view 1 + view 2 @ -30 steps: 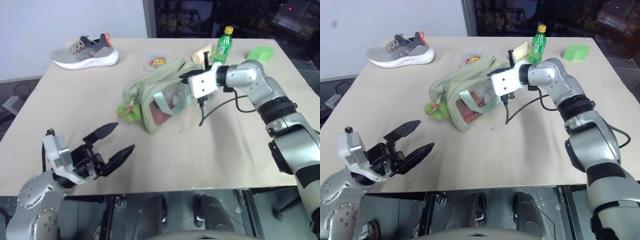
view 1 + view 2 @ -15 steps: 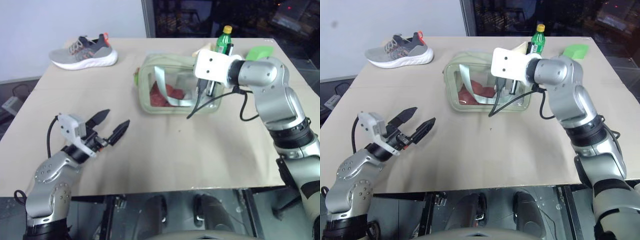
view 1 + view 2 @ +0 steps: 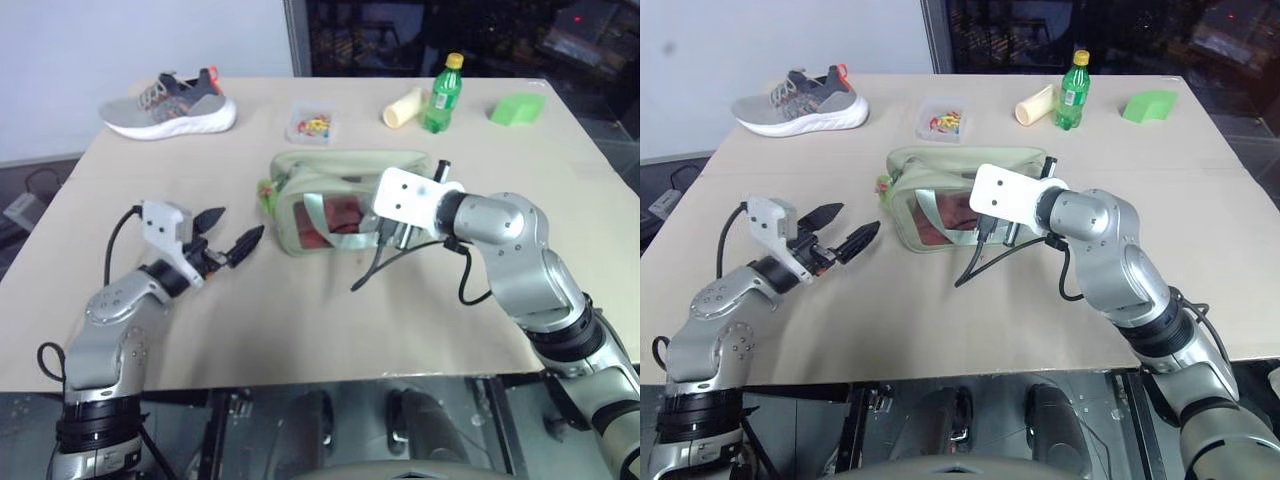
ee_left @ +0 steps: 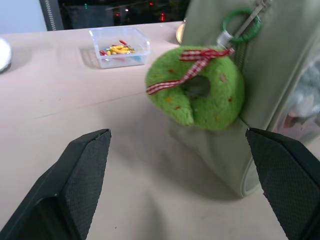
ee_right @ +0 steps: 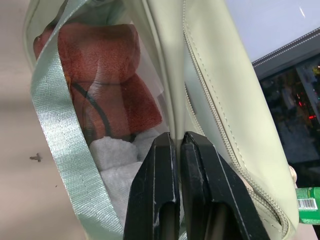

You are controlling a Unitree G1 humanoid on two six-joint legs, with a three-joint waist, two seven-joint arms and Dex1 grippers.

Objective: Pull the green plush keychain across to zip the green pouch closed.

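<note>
Green pouch (image 3: 345,200) stands upright mid-bench (image 3: 300,330) in the head views, the green plush keychain (image 3: 266,190) hanging at its left end. Left hand (image 3: 228,232) hovers just beside it, fingers spread wide, empty. Right hand (image 3: 1015,232) grips the pouch's top edge, fingers shut. Left wrist view: the keychain hangs ungrasped between the open fingers. Right wrist view: pinched-together fingertips (image 5: 170,150) hold the fabric edge. Zipping looks not yet begun.

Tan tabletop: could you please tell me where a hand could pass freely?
Bare: the tan tabletop before the pale sage-green fabric pouch, and right of it toward the bright green block. Crowded: the far edge around the green plastic bottle.
</note>
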